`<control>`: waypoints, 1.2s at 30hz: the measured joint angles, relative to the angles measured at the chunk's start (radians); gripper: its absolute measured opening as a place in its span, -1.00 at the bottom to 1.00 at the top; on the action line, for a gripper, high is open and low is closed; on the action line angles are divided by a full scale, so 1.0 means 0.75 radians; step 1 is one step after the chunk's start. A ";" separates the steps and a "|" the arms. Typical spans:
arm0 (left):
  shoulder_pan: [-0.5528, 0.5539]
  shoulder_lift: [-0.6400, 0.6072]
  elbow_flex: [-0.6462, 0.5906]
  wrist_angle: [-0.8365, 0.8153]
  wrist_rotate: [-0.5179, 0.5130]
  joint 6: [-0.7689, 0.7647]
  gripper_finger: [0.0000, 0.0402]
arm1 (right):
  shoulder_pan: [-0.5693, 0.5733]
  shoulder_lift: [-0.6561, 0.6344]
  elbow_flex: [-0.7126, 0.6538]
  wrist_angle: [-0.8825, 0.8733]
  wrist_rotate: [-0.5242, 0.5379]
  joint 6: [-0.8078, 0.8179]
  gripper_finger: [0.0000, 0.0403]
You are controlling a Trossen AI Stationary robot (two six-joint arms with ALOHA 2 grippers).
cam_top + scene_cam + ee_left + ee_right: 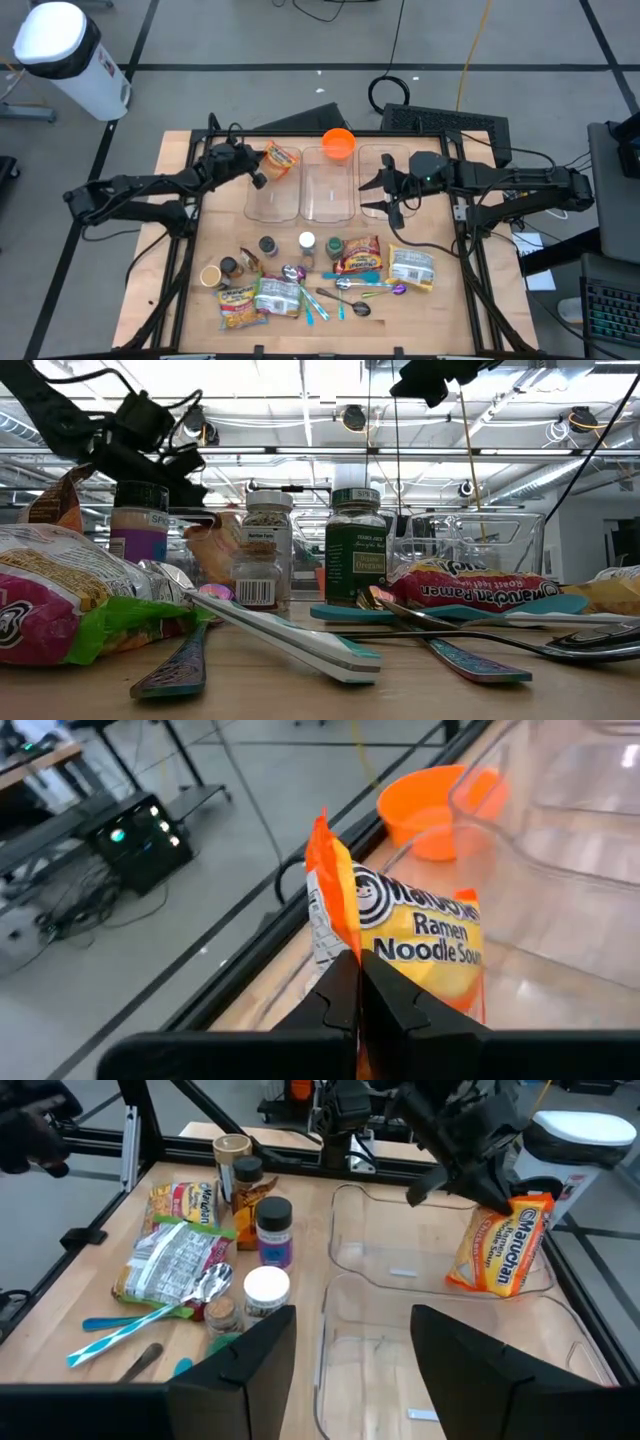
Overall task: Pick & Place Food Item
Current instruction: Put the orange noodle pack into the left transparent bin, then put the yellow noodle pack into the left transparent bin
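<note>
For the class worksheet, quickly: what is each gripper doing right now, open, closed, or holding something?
Left gripper: shut on the ramen noodle packet, over the leftmost clear bin.
Right gripper: open, holding nothing, above the clear bins.

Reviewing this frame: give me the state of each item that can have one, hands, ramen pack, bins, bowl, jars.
left hand: shut on the ramen pack, over the left bin
ramen pack: held by its top edge, hanging into the left bin
right hand: open, empty, beside the middle bin
left bin: holds only the ramen pack
middle bin: empty
orange bowl: upright, looks empty
spice jars: upright, lids on
</note>
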 joint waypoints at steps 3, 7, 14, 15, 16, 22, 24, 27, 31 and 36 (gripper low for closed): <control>0.002 0.025 0.000 0.012 -0.051 -0.007 -0.95 | 0.000 0.000 0.000 0.000 0.000 0.001 -0.07; 0.003 0.027 0.000 0.028 -0.167 -0.009 -0.72 | 0.000 0.000 0.000 0.000 0.000 -0.005 -0.06; -0.045 -0.002 0.000 0.028 -0.300 -0.043 -0.09 | 0.000 0.000 0.000 -0.002 0.000 -0.007 -0.03; -0.054 -0.010 0.000 0.030 -0.301 -0.036 -0.01 | 0.000 0.000 0.000 -0.002 0.000 -0.008 -0.03; -0.065 -0.022 0.000 0.032 -0.300 -0.028 0.07 | 0.000 0.000 0.000 -0.003 -0.001 -0.008 -0.03; -0.138 -0.123 0.001 0.041 -0.299 0.002 0.41 | 0.000 0.000 0.000 -0.025 -0.001 0.003 -0.02; -0.168 -0.168 0.001 0.041 -0.298 -0.020 0.48 | 0.000 0.000 0.000 -0.035 -0.003 0.026 -0.02; -0.220 -0.239 0.001 0.041 -0.276 -0.054 0.55 | 0.011 0.000 0.000 -0.052 -0.045 0.065 -0.02; -0.299 -0.332 0.002 0.041 -0.204 -0.082 0.60 | 0.076 0.000 0.000 -0.119 -0.173 0.069 -0.02; -0.391 -0.413 0.002 0.042 -0.104 -0.088 0.61 | 0.230 0.000 0.000 -0.371 -0.112 0.077 -0.01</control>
